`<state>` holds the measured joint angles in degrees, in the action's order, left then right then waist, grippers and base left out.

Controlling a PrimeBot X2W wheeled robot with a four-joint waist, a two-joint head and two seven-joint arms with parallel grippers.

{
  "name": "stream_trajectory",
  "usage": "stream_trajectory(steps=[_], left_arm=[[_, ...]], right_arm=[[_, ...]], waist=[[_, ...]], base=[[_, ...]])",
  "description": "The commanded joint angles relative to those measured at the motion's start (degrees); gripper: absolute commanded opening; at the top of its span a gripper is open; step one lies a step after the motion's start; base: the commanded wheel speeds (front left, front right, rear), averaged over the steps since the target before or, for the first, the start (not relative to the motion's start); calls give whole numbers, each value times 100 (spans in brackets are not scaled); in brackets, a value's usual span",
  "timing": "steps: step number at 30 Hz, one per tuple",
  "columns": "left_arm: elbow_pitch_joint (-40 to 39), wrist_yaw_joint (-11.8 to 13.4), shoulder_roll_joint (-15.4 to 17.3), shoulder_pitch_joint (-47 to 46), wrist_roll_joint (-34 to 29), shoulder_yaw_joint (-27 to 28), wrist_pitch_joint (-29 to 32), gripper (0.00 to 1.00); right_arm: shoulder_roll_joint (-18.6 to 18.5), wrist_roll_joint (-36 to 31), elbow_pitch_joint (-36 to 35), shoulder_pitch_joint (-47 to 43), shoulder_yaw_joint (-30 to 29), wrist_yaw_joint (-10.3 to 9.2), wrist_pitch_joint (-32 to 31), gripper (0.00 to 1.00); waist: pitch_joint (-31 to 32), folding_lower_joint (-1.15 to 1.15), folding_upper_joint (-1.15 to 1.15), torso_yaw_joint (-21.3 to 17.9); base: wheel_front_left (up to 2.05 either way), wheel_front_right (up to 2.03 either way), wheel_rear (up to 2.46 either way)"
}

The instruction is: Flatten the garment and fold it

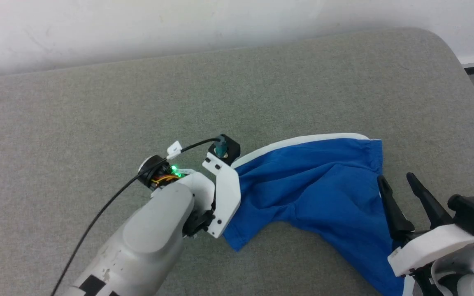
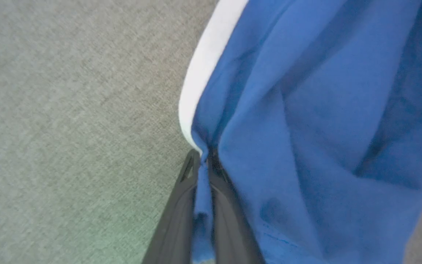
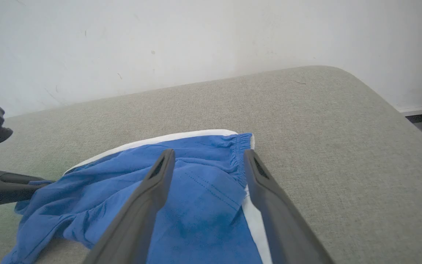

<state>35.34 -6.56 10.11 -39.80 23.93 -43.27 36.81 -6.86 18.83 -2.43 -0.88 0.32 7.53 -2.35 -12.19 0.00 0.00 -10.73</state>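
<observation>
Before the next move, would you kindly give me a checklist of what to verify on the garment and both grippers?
1. Left gripper pinching the garment: ok, shut on its edge by the white band.
2. Right gripper open, ready to grasp: ok.
3. Right gripper holding fabric: not ok, open above it.
4. Garment flat: not ok, creased and bunched.
5. Garment wholly on the cushion: cannot tell, one corner leaves the head view.
</observation>
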Motion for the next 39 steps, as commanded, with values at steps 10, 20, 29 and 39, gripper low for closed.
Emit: stream_trajectory(steps=[10,20,29,39], left_arm=[[-919,958,406,976,256,792,-1590,0],[-2014,1268,403,1115,218,919,-2016,0],[-2182,1264,327,1026,190,855,-2185,0],[-2130,1287,379,1068,372,1041,-2409,0]], right_arm=[[-515,531,854,1027,-136,-4,-818,100],[-1347,1395,2869,3038,891,-4,-2402,100],[-1578,1837,4103,4013,2235,-4,-3630,100],[-1549,2395,4300,4281,2881,-4,-3679,0]], waist=[[121,0,0,356],[-304,0,0,901],[-574,0,0,1084],[-328,0,0,975]], base=[[0,0,0],[0,0,0],[0,0,0],[0,0,0]])
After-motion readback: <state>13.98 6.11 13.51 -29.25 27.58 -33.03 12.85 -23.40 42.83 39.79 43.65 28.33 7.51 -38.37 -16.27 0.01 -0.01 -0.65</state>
